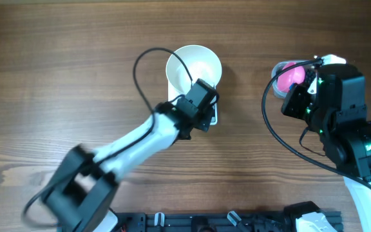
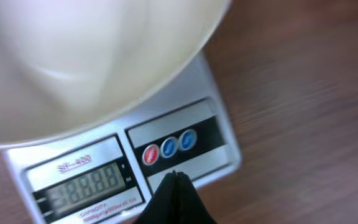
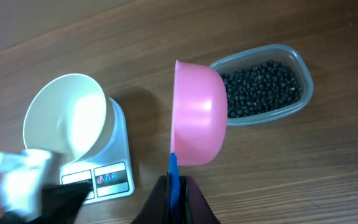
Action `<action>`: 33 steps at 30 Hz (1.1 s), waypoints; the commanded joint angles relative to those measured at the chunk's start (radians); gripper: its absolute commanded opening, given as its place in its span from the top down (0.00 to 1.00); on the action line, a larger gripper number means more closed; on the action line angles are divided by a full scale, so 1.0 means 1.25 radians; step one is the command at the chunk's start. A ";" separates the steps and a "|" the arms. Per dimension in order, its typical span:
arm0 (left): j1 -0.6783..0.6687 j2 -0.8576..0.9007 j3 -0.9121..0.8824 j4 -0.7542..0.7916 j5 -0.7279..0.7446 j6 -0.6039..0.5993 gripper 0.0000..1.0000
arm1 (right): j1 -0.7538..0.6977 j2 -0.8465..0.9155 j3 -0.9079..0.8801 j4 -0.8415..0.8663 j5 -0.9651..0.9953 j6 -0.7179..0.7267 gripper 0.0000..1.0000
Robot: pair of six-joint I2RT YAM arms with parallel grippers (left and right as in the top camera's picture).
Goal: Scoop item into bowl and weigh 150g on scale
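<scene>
The white bowl [image 1: 194,67] [image 2: 92,56] [image 3: 67,118] stands empty on the white scale [image 2: 194,121] [image 3: 114,177], whose display [image 2: 86,183] is lit. My left gripper [image 2: 174,177] [image 1: 201,119] is shut with nothing in it. Its tip hovers at the scale's front panel, just below the red and blue buttons [image 2: 169,148]. My right gripper [image 3: 176,176] is shut on the blue handle [image 3: 173,167] of a pink scoop [image 3: 194,115] [image 1: 292,74]. The scoop hangs tilted on its side beside the clear tub [image 3: 300,71]. The item [image 3: 263,87], small black grains, lies in the tub.
In the overhead view the right arm [image 1: 346,122] covers most of the tub [image 1: 277,87] at the right. The left arm [image 1: 127,148] crosses the wooden table diagonally from the bottom left. A black rail [image 1: 237,222] runs along the front edge.
</scene>
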 commanded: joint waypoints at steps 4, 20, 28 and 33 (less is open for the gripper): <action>0.051 -0.294 0.000 -0.035 -0.011 0.008 0.68 | -0.003 0.002 0.012 0.012 -0.010 -0.015 0.96; 0.292 -0.499 0.009 -0.327 0.065 0.196 0.00 | -0.003 0.002 0.012 0.063 -0.010 -0.016 0.96; 0.428 -0.473 0.341 -0.590 0.326 0.545 0.00 | -0.003 0.002 0.012 0.057 -0.011 -0.016 0.96; 0.473 -0.464 0.368 -0.709 0.343 0.635 0.00 | -0.003 0.002 0.012 0.057 -0.011 -0.016 0.96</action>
